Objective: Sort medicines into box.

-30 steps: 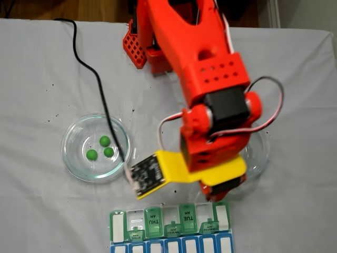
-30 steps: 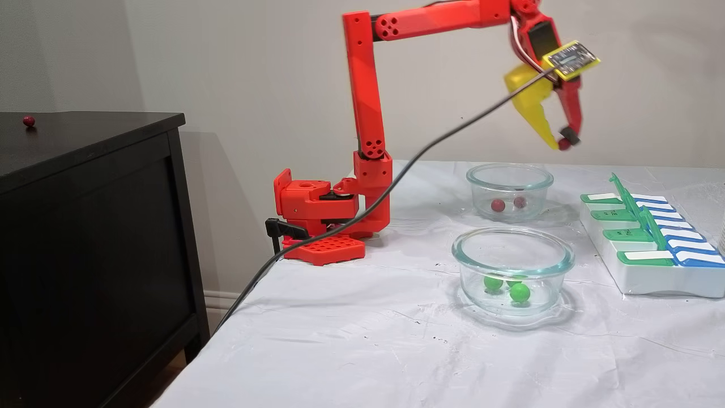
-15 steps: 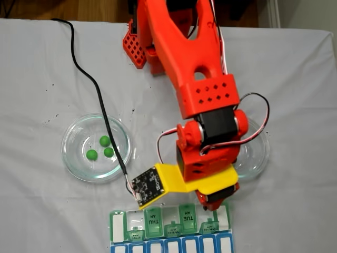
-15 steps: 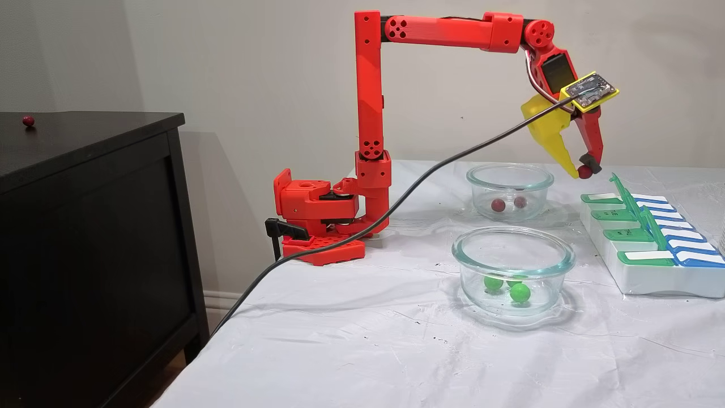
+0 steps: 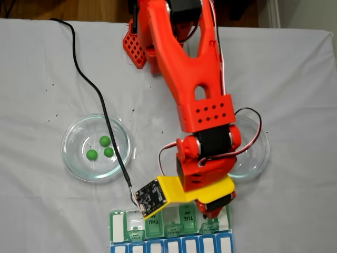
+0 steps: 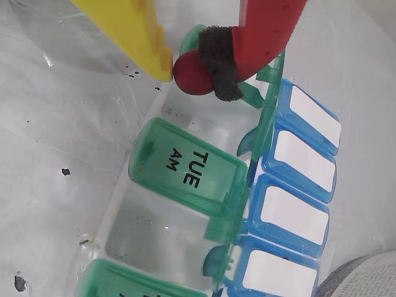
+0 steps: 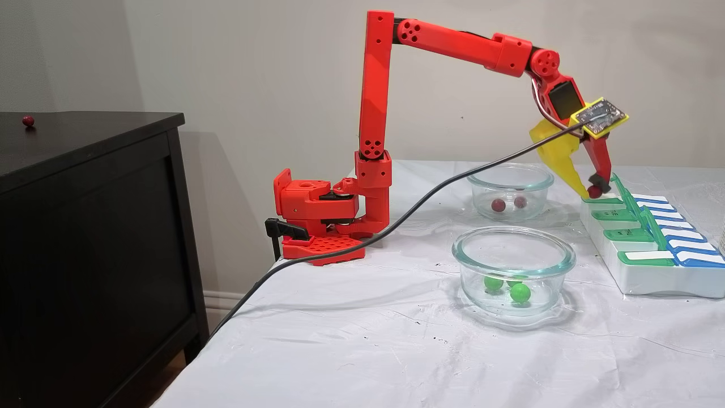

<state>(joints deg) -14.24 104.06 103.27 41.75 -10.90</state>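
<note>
Medicines were split among several places; the white-clothed table [image 7: 362, 345] filled the lower frame of a fixed view, the red arm [image 7: 453, 45] reached from centre toward the right edge, and the pill box [image 7: 651, 272] lay at lower right with its green lids partly raised. Nearer the middle stood two glass dishes; the closer dish [image 7: 512, 258] held three green balls [image 7: 519, 292]; the farther dish [image 7: 510, 177] held two red balls [image 7: 498, 205]. In the wrist view the gripper [image 6: 193, 68], at top centre, was clamped on a dark red ball [image 6: 189, 77] just above the box beside the TUE lid [image 6: 185, 167].
</note>
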